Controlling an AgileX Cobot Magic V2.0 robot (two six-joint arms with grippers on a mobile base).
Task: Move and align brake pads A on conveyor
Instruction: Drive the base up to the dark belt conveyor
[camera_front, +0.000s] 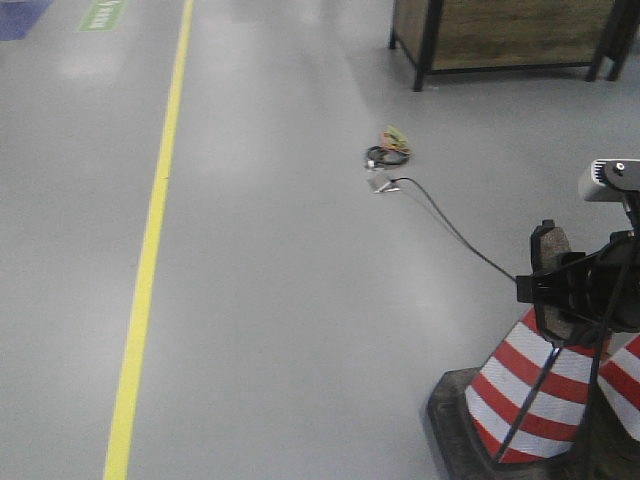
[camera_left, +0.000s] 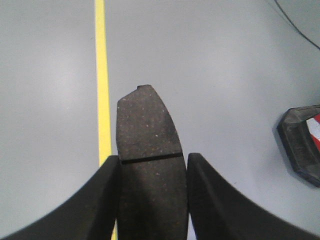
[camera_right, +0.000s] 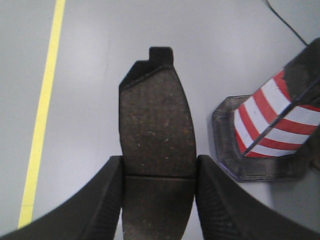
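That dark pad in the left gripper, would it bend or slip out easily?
Probably stiff: the pad sticks straight out of the left gripper with no sag. Its rough, speckled face likely gives friction, so slipping seems unlikely. It looks solid and dense, so perhaps heavy for its size.

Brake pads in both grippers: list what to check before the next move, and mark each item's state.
1. Left gripper clamped on the left brake pad: ok, the fingers press both sides at the groove.
2. Right gripper clamped on the right brake pad: ok, the pad sits straight between the fingers.
3. Conveyor in sight: not ok, no view shows one.
4. Placement spot free: cannot tell.
5. Path clear of the traffic cone: cannot tell, it stands on the floor at the right of the right wrist view.
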